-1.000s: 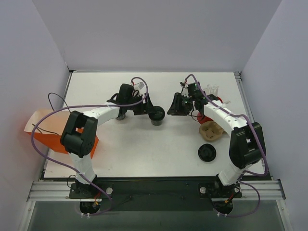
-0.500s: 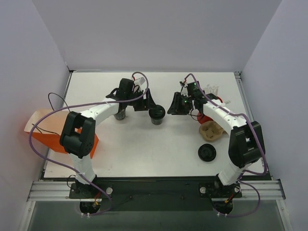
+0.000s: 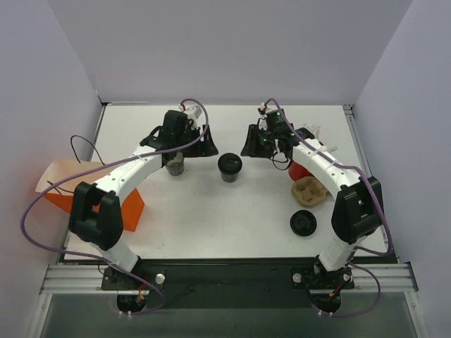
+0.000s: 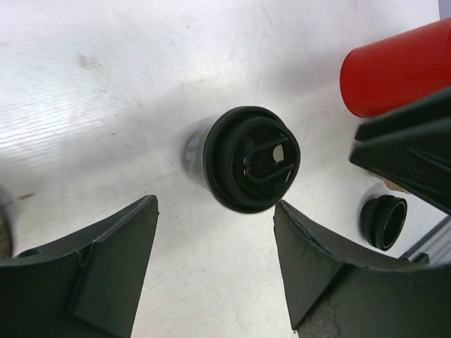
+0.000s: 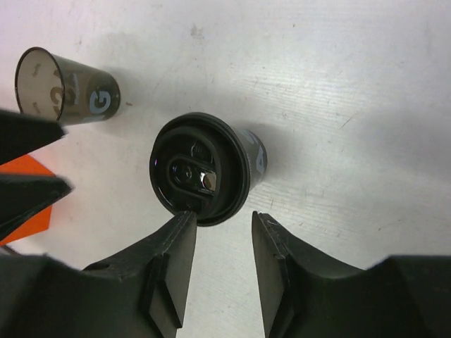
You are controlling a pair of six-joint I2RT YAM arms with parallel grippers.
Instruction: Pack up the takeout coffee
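From above, the takeout coffee point(image 3: 230, 167) stands upright on the white worktop point(image 3: 211, 218), alone between the two arms. A second ago the left end effector point(image 3: 206, 146) sat right at the cup's left side. It has since drawn back toward the far left and is now clear of the cup, near the lidless cup point(image 3: 175, 165). The right end effector point(image 3: 251, 144) has also moved away toward the far edge. The red cup point(image 3: 299, 170), cup carrier point(image 3: 310, 190) and loose black lid point(image 3: 303, 223) lie where they did.

In the left wrist view, the left end effector point(image 4: 215, 260) is spread wide and holds nothing. The lidded coffee point(image 4: 250, 169) sits ahead of its fingers point(image 4: 106, 260), untouched.

In the right wrist view, the right end effector point(image 5: 222, 271) is slightly parted and empty. The coffee point(image 5: 204, 169) is just beyond its tips, with the lidless cup point(image 5: 67, 84) behind it.
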